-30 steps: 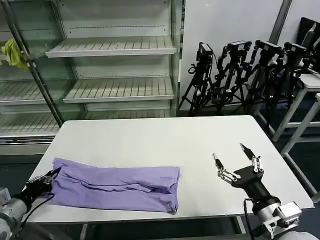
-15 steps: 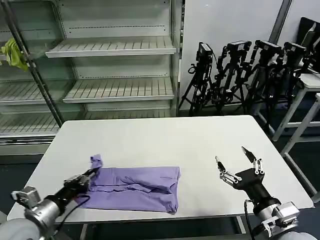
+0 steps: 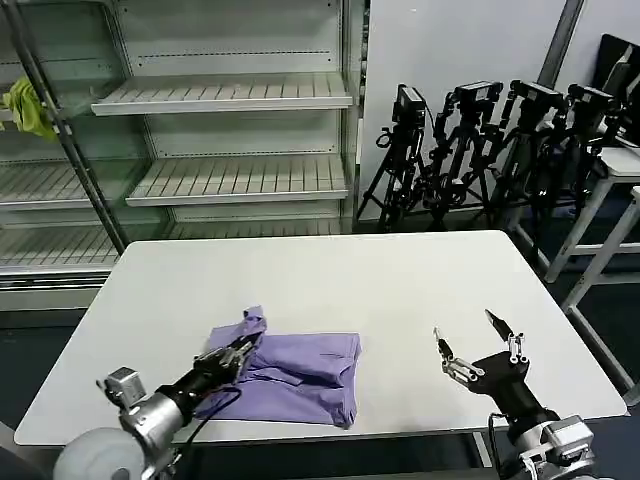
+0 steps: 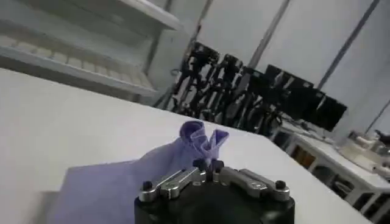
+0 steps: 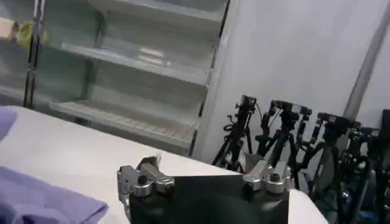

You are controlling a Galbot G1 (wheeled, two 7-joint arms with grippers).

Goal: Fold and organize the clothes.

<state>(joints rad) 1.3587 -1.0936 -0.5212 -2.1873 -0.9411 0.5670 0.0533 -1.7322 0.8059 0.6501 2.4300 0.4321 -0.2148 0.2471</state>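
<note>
The lavender T-shirt (image 3: pixel 300 370) lies partly folded near the front edge of the white table (image 3: pixel 330 270). My left gripper (image 3: pixel 245 347) is shut on the shirt's left end, lifted in a bunched peak (image 3: pixel 252 322) over the rest of the cloth. In the left wrist view the pinched fabric (image 4: pixel 201 137) rises from the closed fingertips of that gripper (image 4: pixel 207 165). My right gripper (image 3: pixel 470 335) stands open above the table's front right, apart from the shirt. The right wrist view shows the shirt's edge (image 5: pixel 42 204) off to one side.
Empty metal shelves (image 3: pixel 225 95) stand behind the table, with a yellow-green cloth (image 3: pixel 28 108) hanging at the far left. Black tripods (image 3: pixel 480 150) cluster at the back right. Another white table (image 3: pixel 625 165) stands at the right edge.
My left gripper has carried the shirt's left end to the right, over the rest of the cloth, so the shirt is now much shorter. The right gripper has drawn back slightly toward the front edge.
</note>
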